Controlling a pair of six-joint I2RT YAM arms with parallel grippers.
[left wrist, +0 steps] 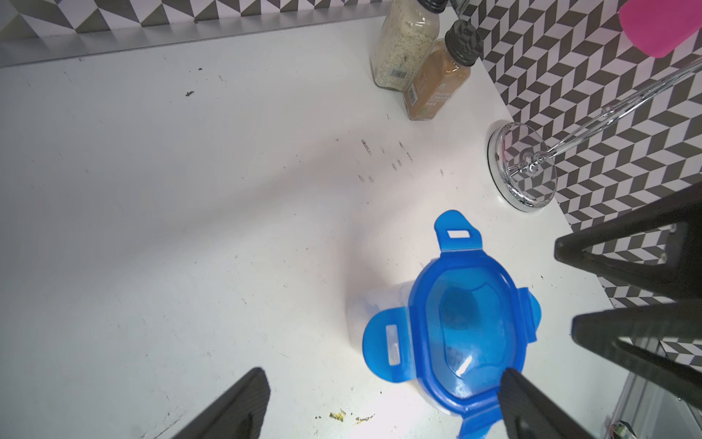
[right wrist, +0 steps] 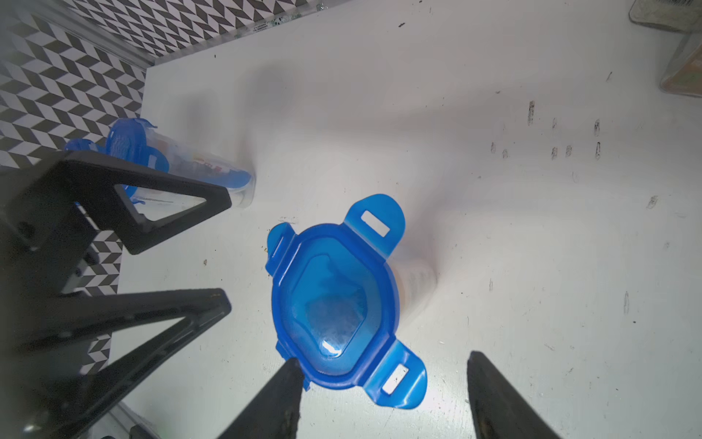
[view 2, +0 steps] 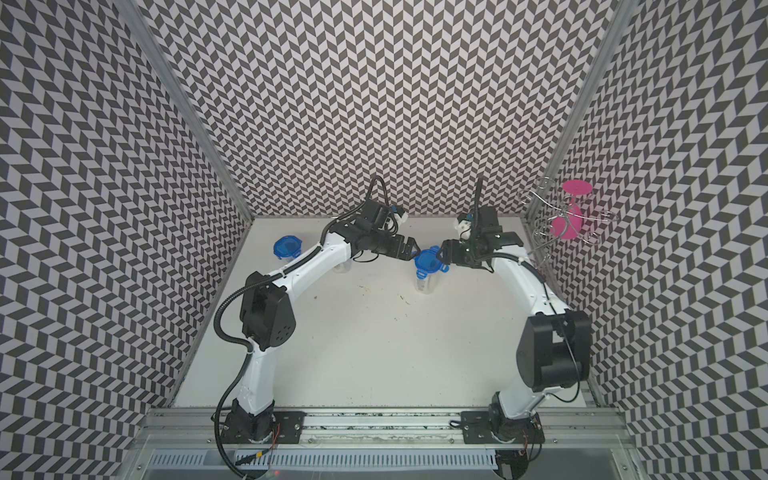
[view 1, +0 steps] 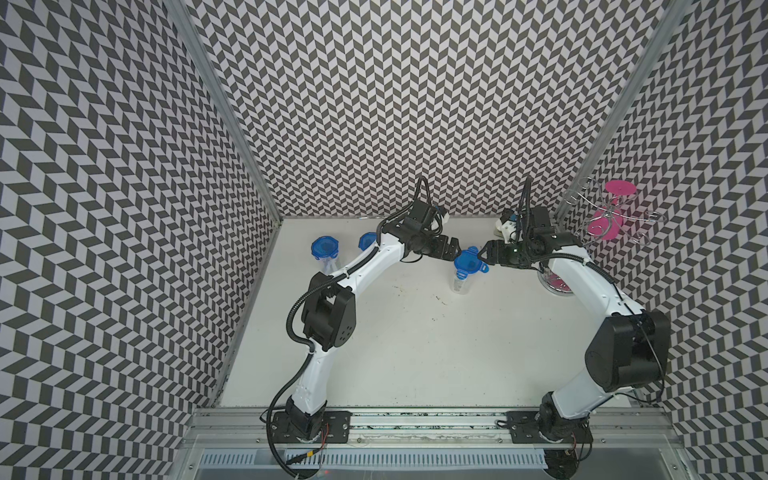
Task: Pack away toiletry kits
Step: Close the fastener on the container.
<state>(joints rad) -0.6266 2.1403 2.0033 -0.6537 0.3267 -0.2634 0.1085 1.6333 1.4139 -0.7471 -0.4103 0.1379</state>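
Observation:
A clear plastic cup with a blue lid [view 1: 469, 264] [view 2: 428, 262] stands mid-table toward the back, with contents dimly visible through the lid. Two lid tabs [left wrist: 457, 232] [right wrist: 399, 376] flare outward. My left gripper [view 1: 456, 250] [left wrist: 383, 382] is open on the cup's left, one fingertip [left wrist: 511, 384] at the lid's rim. From the right comes my right gripper [view 1: 483, 252] [right wrist: 383, 365], open, with a flared tab between its fingers and one fingertip [right wrist: 292, 370] against the rim. Two more lidded cups [view 1: 324, 248] [view 1: 368, 240] stand at the back left, one partly behind my left arm.
Two black-capped spice jars [left wrist: 406, 41] [left wrist: 440, 76] stand by the back wall. A wire stand with pink discs [view 1: 615, 216] [view 2: 569, 216] occupies the back right corner, its round base [left wrist: 522, 171] near the table edge. The stand's shiny base, reflecting the pink discs, lies under my right arm.

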